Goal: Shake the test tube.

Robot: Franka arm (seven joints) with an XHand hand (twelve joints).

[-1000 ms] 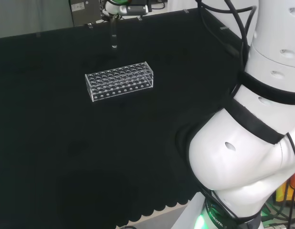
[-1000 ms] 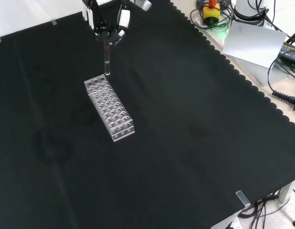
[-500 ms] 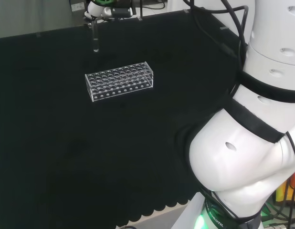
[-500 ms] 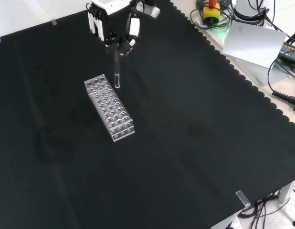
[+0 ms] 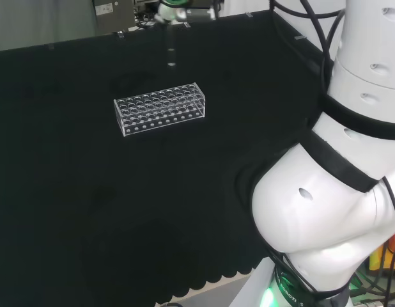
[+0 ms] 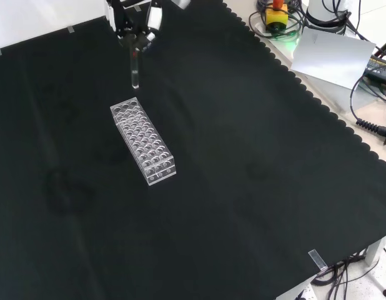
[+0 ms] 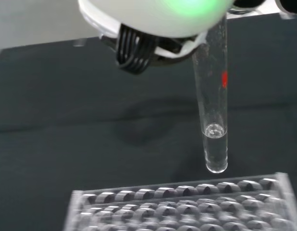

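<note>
In the head view, the hand (image 5: 185,5) is at the far edge of the black cloth (image 5: 89,211), at the top of the view, and little of it can be seen. The test tube (image 5: 171,51) hangs straight down from it, in the air. The clear tube rack (image 5: 160,109) stands on the cloth below the hand and a little nearer to the camera, apart from the tube. The white links of the arm (image 5: 338,192) stand at the right of this view. In the front view, the hand (image 6: 135,22) comes in from the top edge and its black and white fingers (image 6: 153,19) are curled around the upper end of the test tube (image 6: 135,70), so the hand is grasping the tube. The tube is upright, and its lower end is just above the far end of the tube rack (image 6: 143,142) without touching it. In the wrist view, the test tube (image 7: 213,106) goes down from under the white part of the hand (image 7: 153,19); it has a small red mark on its wall and a little clear liquid at its round bottom. The tube rack (image 7: 187,204) lies below the tip of the tube, and there is a gap between them.
</note>
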